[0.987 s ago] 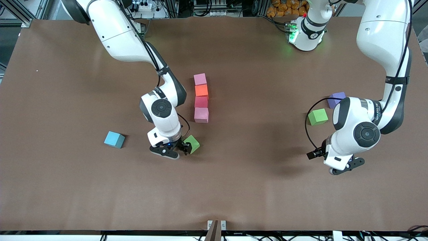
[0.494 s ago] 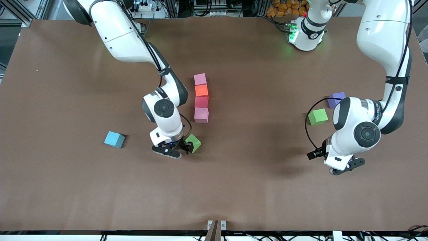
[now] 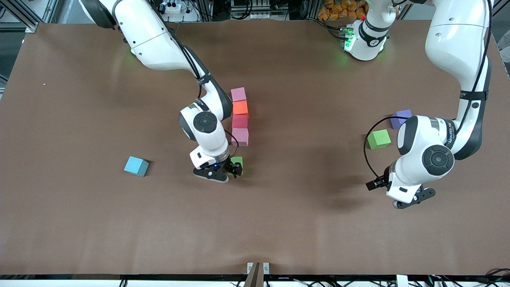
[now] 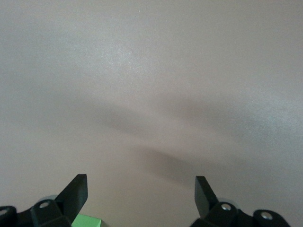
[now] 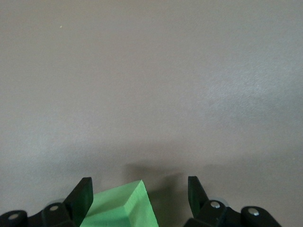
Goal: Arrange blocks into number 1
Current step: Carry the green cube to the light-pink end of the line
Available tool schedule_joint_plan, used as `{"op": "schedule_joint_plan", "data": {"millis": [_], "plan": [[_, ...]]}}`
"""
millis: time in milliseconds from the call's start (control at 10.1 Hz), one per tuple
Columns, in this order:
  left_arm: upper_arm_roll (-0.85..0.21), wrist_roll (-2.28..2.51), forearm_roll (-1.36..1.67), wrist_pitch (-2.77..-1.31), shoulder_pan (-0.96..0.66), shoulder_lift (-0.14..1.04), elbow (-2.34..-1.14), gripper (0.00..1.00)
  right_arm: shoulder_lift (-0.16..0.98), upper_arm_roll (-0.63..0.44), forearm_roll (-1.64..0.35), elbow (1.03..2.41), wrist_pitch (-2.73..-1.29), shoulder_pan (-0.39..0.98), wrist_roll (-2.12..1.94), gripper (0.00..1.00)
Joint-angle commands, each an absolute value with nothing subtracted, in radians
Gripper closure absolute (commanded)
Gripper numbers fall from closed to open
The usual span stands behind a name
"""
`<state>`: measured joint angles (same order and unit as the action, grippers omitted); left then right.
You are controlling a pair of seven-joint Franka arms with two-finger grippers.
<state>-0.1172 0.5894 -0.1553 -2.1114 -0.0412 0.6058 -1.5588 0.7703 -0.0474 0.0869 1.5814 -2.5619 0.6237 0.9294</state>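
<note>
The right gripper (image 3: 233, 170), fingers open around a green block (image 3: 237, 163), has pushed it in the last second a short way to just below the lowest pink block (image 3: 240, 136), so the vertical stroke of the 1 is about to gain a fifth cube under the column of pink, orange (image 3: 240, 107), red and pink. The left gripper (image 3: 412, 198) waits with fingers wide apart and empty, unmoved, near a second green block (image 3: 378, 139) and the purple block (image 3: 401, 116). The light blue block (image 3: 136, 166) lies apart, unused.
</note>
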Motion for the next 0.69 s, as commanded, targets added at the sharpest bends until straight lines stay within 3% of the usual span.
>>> {"op": "schedule_joint_plan", "data": {"millis": [0,592], "plan": [[-0.118,0.614,-0.17,-2.111,-0.041,0.607,-1.549,0.0,0.79,-0.044,0.067,1.557,-2.568,0.623,0.927,0.1],[-0.118,0.614,-0.17,-2.111,-0.041,0.609,-1.548,0.0,0.775,-0.046,0.071,1.58,-2.568,0.601,0.885,0.1]]}}
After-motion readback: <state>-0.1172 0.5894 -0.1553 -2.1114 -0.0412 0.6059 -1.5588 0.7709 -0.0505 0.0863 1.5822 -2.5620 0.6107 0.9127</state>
